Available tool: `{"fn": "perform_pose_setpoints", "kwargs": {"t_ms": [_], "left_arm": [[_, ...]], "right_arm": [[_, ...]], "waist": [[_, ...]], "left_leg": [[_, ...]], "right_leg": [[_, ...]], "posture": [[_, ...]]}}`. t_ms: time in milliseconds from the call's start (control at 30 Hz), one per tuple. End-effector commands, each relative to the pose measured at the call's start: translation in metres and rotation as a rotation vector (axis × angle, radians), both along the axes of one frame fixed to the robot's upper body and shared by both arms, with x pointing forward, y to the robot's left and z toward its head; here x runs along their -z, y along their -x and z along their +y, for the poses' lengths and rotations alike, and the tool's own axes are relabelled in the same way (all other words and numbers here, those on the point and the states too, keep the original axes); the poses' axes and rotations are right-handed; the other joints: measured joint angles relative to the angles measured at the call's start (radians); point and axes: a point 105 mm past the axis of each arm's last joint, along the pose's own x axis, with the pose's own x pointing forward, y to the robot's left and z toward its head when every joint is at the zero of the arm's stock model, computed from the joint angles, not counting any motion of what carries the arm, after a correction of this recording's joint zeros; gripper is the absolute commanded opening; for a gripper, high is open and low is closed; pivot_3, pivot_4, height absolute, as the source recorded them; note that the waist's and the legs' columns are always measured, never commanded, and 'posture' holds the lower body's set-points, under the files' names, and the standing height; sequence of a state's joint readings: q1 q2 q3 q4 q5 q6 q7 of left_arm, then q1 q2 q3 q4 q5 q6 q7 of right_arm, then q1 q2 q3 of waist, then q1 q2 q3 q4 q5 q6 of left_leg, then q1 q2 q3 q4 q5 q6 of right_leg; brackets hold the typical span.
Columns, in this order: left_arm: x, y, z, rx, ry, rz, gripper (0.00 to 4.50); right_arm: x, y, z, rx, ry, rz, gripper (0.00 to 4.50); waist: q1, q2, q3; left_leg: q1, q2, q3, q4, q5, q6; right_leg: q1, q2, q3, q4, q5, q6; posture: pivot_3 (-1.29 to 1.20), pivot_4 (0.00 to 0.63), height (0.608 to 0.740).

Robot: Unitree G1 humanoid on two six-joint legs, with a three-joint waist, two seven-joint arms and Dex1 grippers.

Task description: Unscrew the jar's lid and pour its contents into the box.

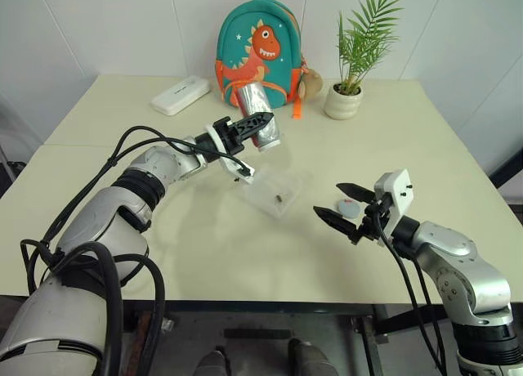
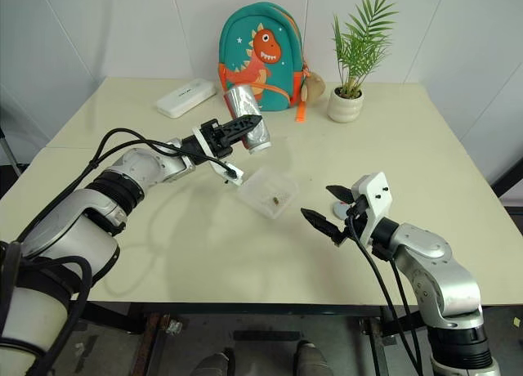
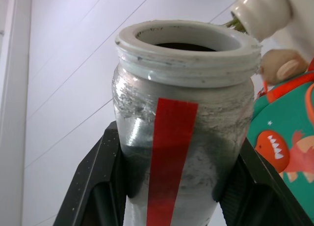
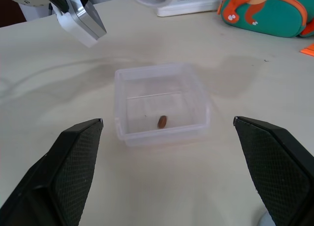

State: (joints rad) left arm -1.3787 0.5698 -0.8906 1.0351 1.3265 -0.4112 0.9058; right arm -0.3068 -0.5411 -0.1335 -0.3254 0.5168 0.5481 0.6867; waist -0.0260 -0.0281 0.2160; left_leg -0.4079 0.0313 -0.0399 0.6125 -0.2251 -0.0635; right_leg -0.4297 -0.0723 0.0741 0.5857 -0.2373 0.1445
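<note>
Silver-grey and red-striped, the jar (image 1: pixel 259 114) is clamped in the left end effector (image 1: pixel 255 127), held in the air up-left of the box (image 1: pixel 278 192); its long axis is tilted, open mouth lowest and toward the box, the base toward the backpack (image 1: pixel 260 49). The mouth looks not quite over the box. The clear box sits on the table (image 1: pixel 188 229) between both arms, one brown piece (image 4: pixel 162 121) inside. Right of the box, the right end effector (image 1: pixel 343 209) hangs empty, fingers wide apart, with the grey lid (image 1: pixel 350 208) lying on the table below them
</note>
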Motion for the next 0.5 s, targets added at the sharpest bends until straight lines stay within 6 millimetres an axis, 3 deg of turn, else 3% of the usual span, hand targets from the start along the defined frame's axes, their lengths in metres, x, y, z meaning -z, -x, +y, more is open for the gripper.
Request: {"fn": "perform_pose_setpoints", "kwargs": {"t_ms": [33, 100, 267, 400, 500], "left_arm": [[-0.020, -0.002, 0.011, -0.030, 0.056, 0.031, 1.94], [-0.023, -0.004, 0.017, -0.053, 0.102, 0.067, 1.94], [-0.023, -0.020, 0.053, -0.162, 0.495, 0.514, 1.94], [-0.006, -0.038, 0.093, -0.211, 1.030, 1.043, 1.94], [-0.001, -0.042, 0.121, -0.153, 1.376, 1.267, 1.94]], "right_arm": [[-0.007, 0.003, 0.000, -0.001, -0.004, -0.044, 4.49], [-0.007, 0.003, 0.000, -0.001, -0.004, -0.044, 4.49], [-0.006, 0.003, -0.001, -0.004, 0.003, -0.047, 4.49], [-0.007, 0.002, 0.000, -0.018, 0.019, -0.066, 4.49], [-0.008, 0.003, 0.002, -0.044, 0.039, -0.095, 4.49]], "waist": [[0.000, 0.000, 0.000], [-0.001, 0.000, 0.000], [-0.001, 0.000, 0.000], [0.000, 0.000, 0.000], [-0.003, 0.000, 0.000]], "left_leg": [[0.000, 0.000, 0.000, 0.000, 0.000, 0.000], [0.000, 0.000, 0.000, 0.000, 0.000, 0.000], [0.001, 0.000, 0.001, 0.001, 0.000, 0.000], [0.002, 0.000, 0.001, 0.001, 0.000, 0.000], [0.001, 0.000, 0.001, 0.003, 0.001, 0.001]], "right_leg": [[0.000, 0.000, 0.000, 0.000, 0.000, 0.000], [0.000, 0.000, 0.000, 0.000, 0.000, 0.000], [0.000, 0.000, 0.000, 0.001, 0.000, 0.000], [0.001, 0.000, 0.000, 0.003, 0.000, -0.001], [0.001, 0.000, 0.000, 0.005, 0.000, -0.001]], "posture": [[0.00, 0.150, 0.740], [0.00, 0.150, 0.740], [0.00, 0.150, 0.740], [0.00, 0.150, 0.740], [0.00, 0.150, 0.740]]}}
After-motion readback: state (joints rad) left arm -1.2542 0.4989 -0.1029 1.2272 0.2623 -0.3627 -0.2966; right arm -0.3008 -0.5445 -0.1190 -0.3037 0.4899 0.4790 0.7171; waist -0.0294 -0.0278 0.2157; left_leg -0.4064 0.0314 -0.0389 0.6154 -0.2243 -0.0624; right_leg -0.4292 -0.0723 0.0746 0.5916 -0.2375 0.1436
